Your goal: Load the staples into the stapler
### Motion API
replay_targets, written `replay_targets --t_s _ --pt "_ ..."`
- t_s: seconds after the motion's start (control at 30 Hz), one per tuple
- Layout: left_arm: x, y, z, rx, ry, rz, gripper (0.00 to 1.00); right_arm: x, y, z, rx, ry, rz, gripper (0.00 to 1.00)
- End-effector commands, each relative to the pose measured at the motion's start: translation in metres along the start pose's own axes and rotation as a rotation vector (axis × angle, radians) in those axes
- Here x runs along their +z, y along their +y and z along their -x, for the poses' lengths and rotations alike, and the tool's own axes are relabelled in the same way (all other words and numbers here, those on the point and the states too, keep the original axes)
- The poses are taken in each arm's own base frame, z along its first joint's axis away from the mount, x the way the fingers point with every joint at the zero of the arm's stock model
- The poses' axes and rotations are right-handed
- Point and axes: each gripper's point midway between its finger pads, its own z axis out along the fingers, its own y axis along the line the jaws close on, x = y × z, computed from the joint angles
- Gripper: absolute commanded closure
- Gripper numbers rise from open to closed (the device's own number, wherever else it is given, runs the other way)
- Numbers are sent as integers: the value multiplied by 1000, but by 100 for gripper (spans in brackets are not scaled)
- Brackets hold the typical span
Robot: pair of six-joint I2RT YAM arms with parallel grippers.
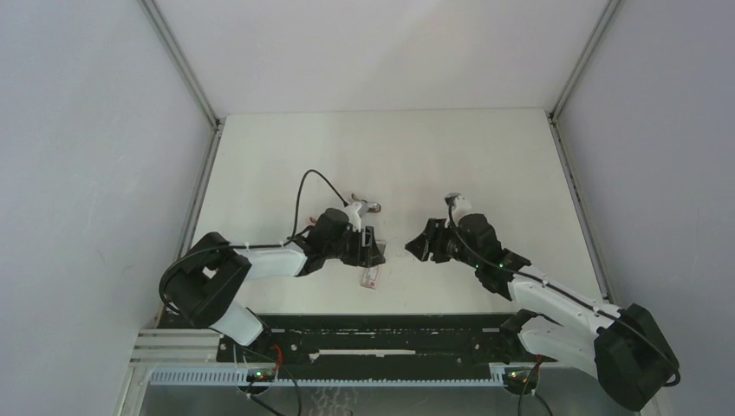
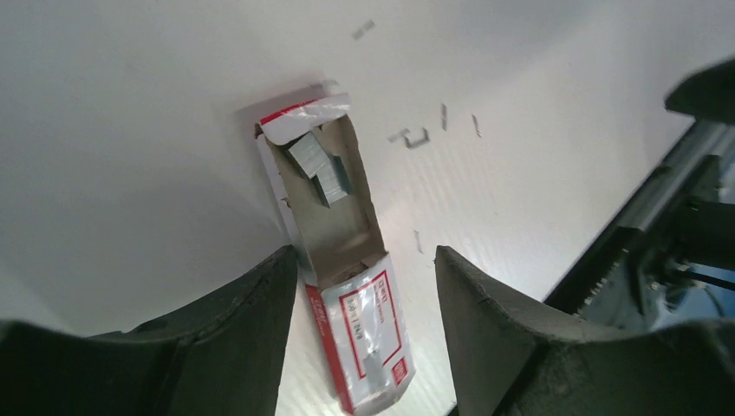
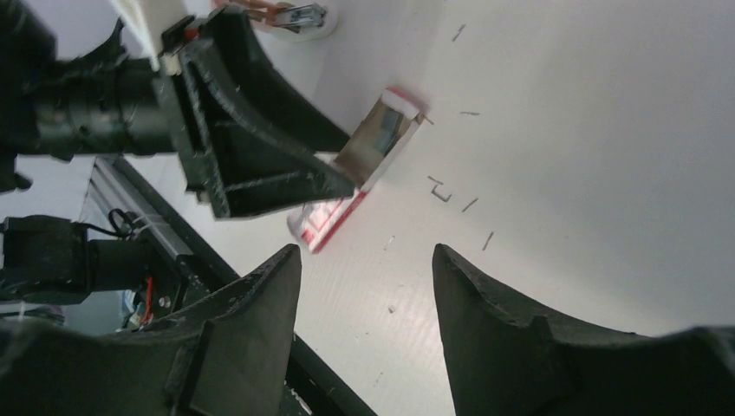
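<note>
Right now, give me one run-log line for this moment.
left gripper: open, over staples box | tray: slid out, strips showing | right gripper: open, empty | loose staples: on table

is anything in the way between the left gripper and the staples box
Nothing visible. The left gripper hangs open right over the staples box, whose tray is slid out with the strips exposed. Only loose staples lie off to one side.

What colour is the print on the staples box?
Red print on a white staples box, with a plain cardboard inner tray. It shows best in the left wrist view.
</note>
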Motion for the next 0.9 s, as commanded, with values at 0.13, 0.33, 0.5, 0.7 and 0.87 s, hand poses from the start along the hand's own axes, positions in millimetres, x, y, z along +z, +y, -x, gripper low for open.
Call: replay_targets --t_s 0.13,0.33,0.5,0.7,0.87 --pt "-21 -38 10 -85 -136 -144 35 27 3 11 -65 58 -123 49" --pt "-78 7 62 -24 -398 60 32 55 15 5 -212 163 -223 56" --pt "-143 81 98 -106 -587 286 24 90 23 -10 -323 247 -316 62" --pt "-169 123 108 -150 -726 384 24 112 23 -23 -387 298 -386 66" --pt "-174 135 107 -103 -743 458 24 120 18 -27 -393 319 -428 69"
